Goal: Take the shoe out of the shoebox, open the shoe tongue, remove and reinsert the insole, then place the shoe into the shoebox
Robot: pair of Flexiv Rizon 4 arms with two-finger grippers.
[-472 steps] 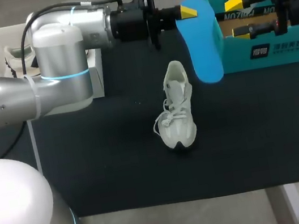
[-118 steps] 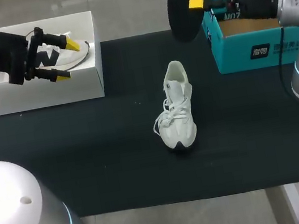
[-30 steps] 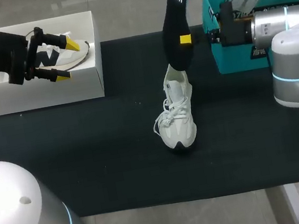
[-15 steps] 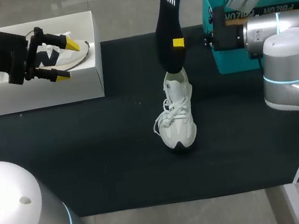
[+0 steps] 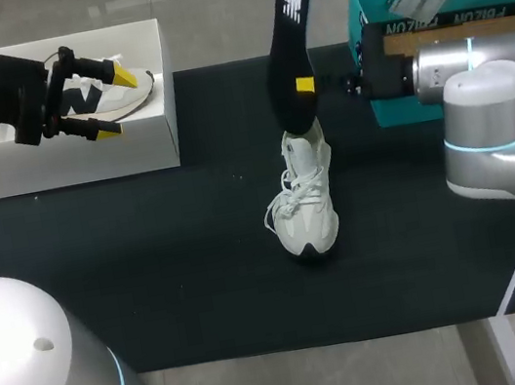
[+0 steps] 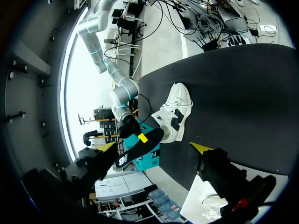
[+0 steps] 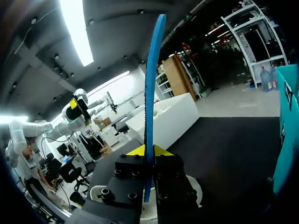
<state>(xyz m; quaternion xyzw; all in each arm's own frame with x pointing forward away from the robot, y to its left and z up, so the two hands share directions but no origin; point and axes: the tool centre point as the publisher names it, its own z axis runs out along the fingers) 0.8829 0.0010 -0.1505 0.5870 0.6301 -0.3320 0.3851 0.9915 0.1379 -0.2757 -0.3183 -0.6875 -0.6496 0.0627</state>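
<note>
Now the right gripper [image 5: 307, 85] is clamped on the black insole [image 5: 286, 39], which stands nearly upright with its lower end at the heel opening of the white shoe [image 5: 305, 199]. That shoe lies in the middle of the black mat [image 5: 152, 269], its long axis running away from me and its toe nearest me. The left gripper [image 5: 114, 103] hangs over the white shoebox [image 5: 74, 159], its 2 fingers apart.

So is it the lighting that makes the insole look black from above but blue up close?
Probably not the lighting: the head view is evenly lit and shows the insole by its black face; the right wrist view catches it edge-on, blue, clamped in the right tool, with a ceiling lamp glaring beside it.
</note>
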